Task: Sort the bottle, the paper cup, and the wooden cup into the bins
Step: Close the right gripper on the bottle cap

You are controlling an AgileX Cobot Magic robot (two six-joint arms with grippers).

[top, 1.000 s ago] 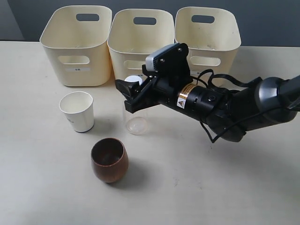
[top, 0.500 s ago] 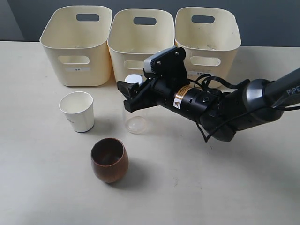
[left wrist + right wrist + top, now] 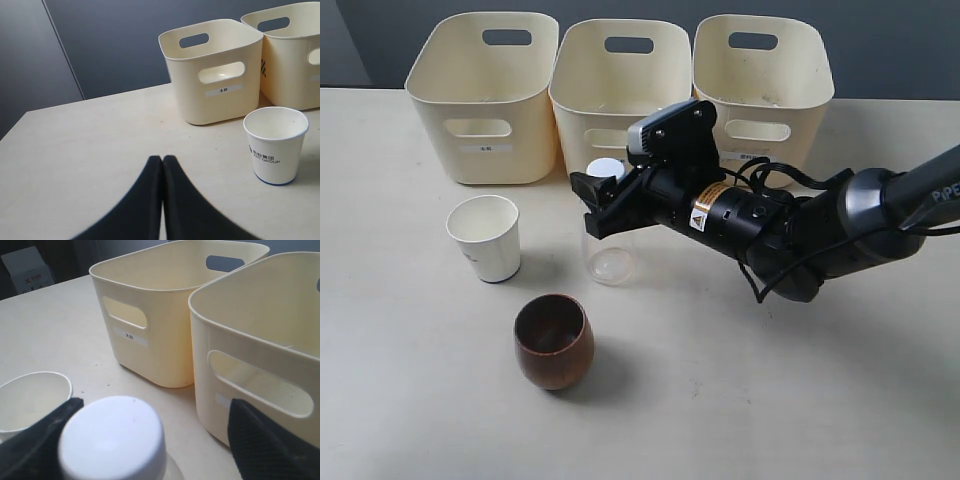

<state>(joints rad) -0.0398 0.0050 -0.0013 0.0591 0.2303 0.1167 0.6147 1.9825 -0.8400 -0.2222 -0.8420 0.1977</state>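
1. Nothing is sorted yet. The bottle (image 3: 612, 262), the paper cup (image 3: 485, 237) and the wooden cup (image 3: 553, 342) all stand upright on the desk (image 3: 770, 400), in front of the three bins.
2. The bottle is nearest the middle bin (image 3: 582, 110), just in front of it. The paper cup stands to the bottle's left, in front of the left bin (image 3: 450, 100). The wooden cup is closest to the camera, between the other two. The right bin (image 3: 800, 100) has nothing standing directly before it.
3. Your right end effector (image 3: 592, 205) is at the bottle, with its fingers spread wide. In the right wrist view they flank the white cap (image 3: 112, 437), one on each side, with a gap only on the right. It is pinching nothing.
4. Your left end effector (image 3: 162, 160) has its fingers pressed together and holds nothing. It hangs over bare desk, near the paper cup and the left bin.
5. By my reading, you are at the first grasp of the first item: in position on the bottle, not yet closed.
6. What is left is nearly everything. Close on the bottle, lift it and drop it in its bin, then do the same for both cups. The left bin is labelled for the wooden cup; the other bin labels are too small for me to read, so I cannot tell which bin takes which of the other items.
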